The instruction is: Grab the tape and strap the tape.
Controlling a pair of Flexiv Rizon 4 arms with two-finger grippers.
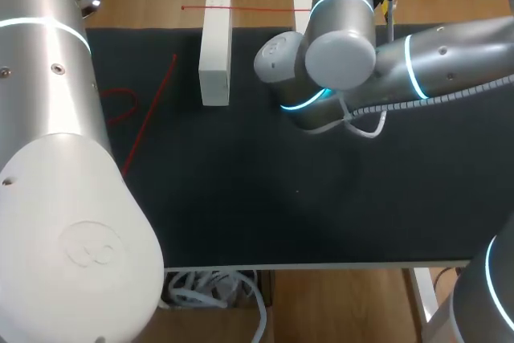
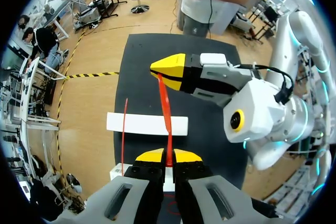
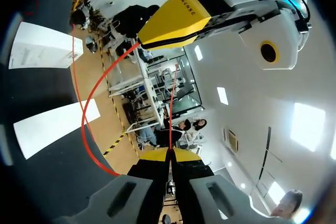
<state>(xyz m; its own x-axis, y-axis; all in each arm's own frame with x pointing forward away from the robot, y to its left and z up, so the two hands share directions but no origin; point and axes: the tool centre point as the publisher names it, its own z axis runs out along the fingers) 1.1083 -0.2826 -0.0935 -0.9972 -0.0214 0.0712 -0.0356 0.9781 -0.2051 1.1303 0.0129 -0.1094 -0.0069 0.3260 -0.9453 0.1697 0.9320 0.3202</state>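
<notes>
Well, your left gripper (image 2: 168, 156) and your right gripper (image 3: 169, 155) are both pinched tight on the red tape (image 2: 165, 108). That way it hangs stretched between them over the white block (image 1: 215, 50), at eleven o'clock on the table (image 1: 321, 214), ready, I think, for strapping.

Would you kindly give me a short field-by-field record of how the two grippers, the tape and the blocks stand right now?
Left gripper: shut on the red tape
Right gripper: shut on the same tape
Tape span: runs from one gripper to the other, held above the table
Loose tape: more red strands lie on the table by the left arm
White block: lies on the table, a red strand crossing its far end
Second block: partly hidden behind the right arm
</notes>
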